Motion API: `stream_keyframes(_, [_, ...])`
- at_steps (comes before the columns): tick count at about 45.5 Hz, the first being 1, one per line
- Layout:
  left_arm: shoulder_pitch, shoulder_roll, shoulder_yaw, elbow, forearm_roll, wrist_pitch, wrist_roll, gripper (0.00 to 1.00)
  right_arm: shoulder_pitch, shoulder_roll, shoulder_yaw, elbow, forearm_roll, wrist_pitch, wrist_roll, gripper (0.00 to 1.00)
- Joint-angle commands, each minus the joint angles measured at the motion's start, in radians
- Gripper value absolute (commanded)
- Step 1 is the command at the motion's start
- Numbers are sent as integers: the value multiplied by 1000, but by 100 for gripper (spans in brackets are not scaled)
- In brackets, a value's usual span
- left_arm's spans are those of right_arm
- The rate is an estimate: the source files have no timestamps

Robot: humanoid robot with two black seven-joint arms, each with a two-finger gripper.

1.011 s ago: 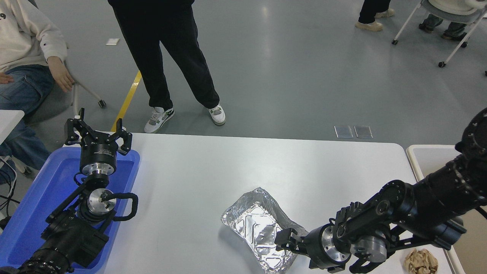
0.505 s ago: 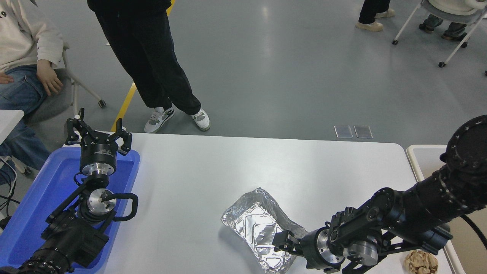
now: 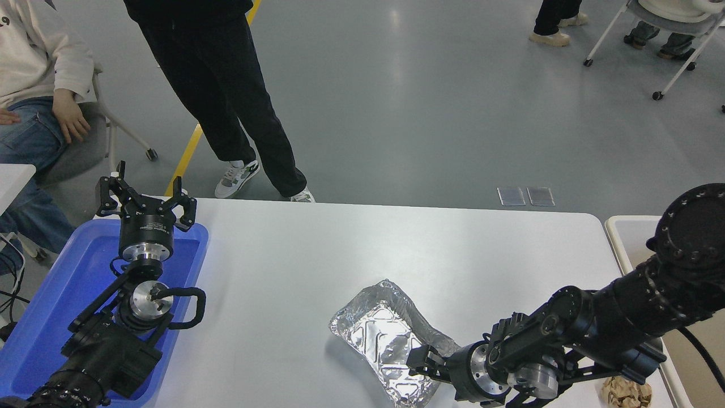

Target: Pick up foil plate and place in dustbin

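At the far left a blue plastic tray sits on the white table, and the parked left gripper hangs over it with its black fingers spread and nothing between them. Beyond the table's far edge a person in black trousers stands on the grey floor.

Right of centre, near the table's front edge, lies the foil plate, a shiny silver, crumpled rectangular aluminium tray with an embossed base and a rolled rim. The right gripper is at its near right corner, over the rim; whether its fingers have closed on the foil cannot be told from this view.

The plate looks very light and thin, likely to buckle or tear under a hard squeeze, so the rolled rim at that corner is probably the firmest place to pinch.

At the right edge, beside the table, the beige rectangular plastic dustbin stands partly hidden behind the arm.
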Motion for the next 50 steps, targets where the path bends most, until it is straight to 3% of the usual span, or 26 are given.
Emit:
stream_keyframes(1, [0,0,0,1,0,-1,0,99,-18,7,0,-23,-6,-3,2,78])
stream_keyframes(12, [0,0,0,0,0,-1,0,99,-24,21,0,-24,-51,-1,8,44])
stream_keyframes(20, [0,0,0,0,0,-1,0,99,-22,21,0,-23,-59,-1,9,31])
stream_keyframes(23, [0,0,0,1,0,1,0,99,-22,21,-1,-23,-59,-1,9,1])
stream_keyframes(50, [0,0,0,0,0,-1,0,99,33,2,-3,0,-56,2,8,0])
